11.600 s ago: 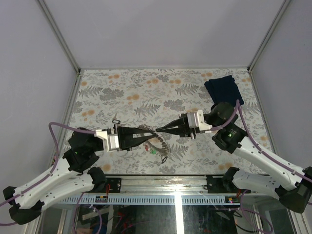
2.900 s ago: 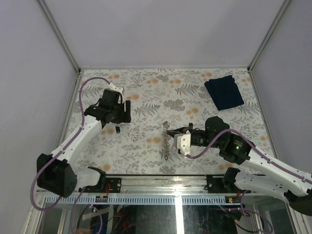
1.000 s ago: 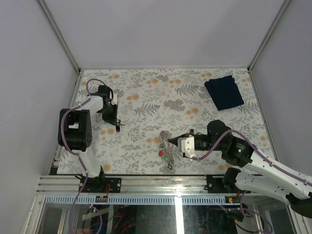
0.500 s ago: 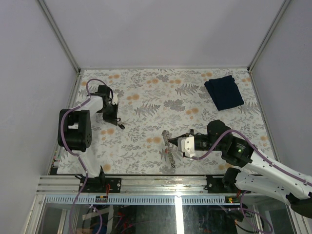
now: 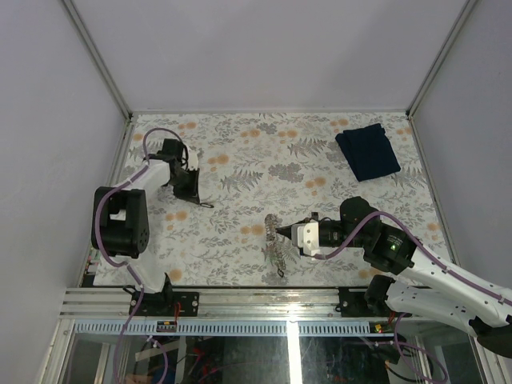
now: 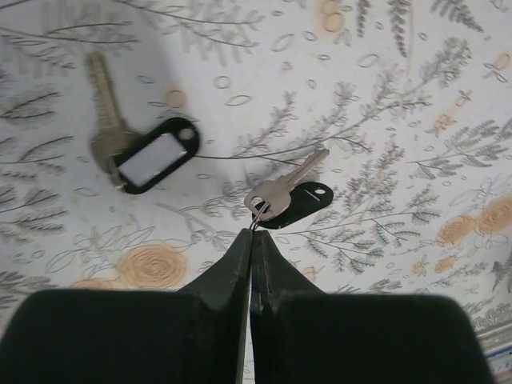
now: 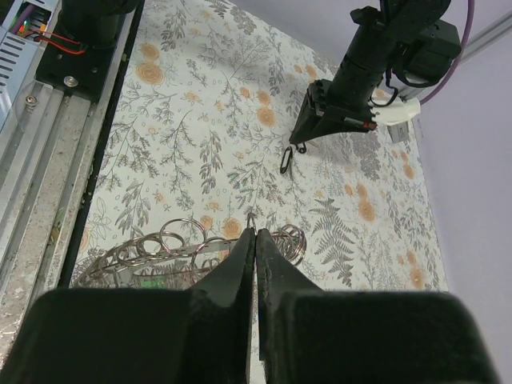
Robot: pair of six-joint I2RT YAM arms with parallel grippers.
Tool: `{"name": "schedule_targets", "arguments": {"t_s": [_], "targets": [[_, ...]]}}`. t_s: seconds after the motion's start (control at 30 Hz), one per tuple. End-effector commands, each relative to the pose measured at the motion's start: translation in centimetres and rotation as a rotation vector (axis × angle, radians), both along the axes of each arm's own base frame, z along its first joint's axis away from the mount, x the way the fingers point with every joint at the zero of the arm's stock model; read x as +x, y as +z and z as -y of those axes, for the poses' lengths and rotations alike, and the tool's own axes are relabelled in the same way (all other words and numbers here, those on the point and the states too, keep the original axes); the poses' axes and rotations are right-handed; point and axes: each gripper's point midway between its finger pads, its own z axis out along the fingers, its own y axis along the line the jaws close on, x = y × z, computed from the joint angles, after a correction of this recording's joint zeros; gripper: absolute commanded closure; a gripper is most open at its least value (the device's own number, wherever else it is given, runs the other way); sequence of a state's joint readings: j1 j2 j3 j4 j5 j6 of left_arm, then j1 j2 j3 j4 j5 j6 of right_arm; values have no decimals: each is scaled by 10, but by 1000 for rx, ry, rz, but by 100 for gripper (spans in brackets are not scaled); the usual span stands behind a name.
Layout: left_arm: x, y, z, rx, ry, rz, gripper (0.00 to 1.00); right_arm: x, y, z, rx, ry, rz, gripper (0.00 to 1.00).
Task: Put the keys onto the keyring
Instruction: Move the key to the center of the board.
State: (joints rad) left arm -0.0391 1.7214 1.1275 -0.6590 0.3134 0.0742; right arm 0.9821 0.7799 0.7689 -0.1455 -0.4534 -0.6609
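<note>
My left gripper (image 6: 252,232) is shut on the small wire ring of a silver key (image 6: 282,192) that carries a black tag. From the right wrist that key (image 7: 286,158) dangles under the left gripper (image 7: 308,138). A second key (image 6: 136,152), with a white-labelled black tag, lies flat to its left. From above, the left gripper (image 5: 198,199) is at the table's left. My right gripper (image 7: 254,232) is shut on the keyring (image 7: 160,244), a silvery chain of rings with a green tag (image 7: 156,280). The keyring (image 5: 276,244) trails toward the front edge below the right gripper (image 5: 280,233).
A dark blue folded cloth (image 5: 367,150) lies at the back right. The metal front rail (image 7: 36,160) and the table's front edge run close beside the hanging chain. The left arm's purple cable (image 5: 152,136) loops near the left wall.
The left gripper has closed on the key's ring and shifted left. The chain under the right gripper has swung, and its red tag no longer shows from above.
</note>
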Motion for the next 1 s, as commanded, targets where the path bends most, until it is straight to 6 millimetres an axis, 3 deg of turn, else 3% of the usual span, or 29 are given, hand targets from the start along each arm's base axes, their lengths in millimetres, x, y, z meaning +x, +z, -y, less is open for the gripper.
{"name": "schedule_targets", "arguments": {"t_s": [0.0,0.23,0.4,0.6,0.97], "targets": [[-11,-5,28,-50,-105,-20,100,2,28,-4,86,-16,22,100],[-36,0,66,-108,-229,-37,100,2,31,-4,104,-22,16,100],[-34,-12,53,-34,-166,-42,100,2,26,-3,90,-27,13,100],[-36,-21,52,-34,-163,-71,100,3,29,-3,103,-39,-6,100],[-32,-15,50,-23,-157,-37,71,2,30,-5,99,-34,-29,100]]}}
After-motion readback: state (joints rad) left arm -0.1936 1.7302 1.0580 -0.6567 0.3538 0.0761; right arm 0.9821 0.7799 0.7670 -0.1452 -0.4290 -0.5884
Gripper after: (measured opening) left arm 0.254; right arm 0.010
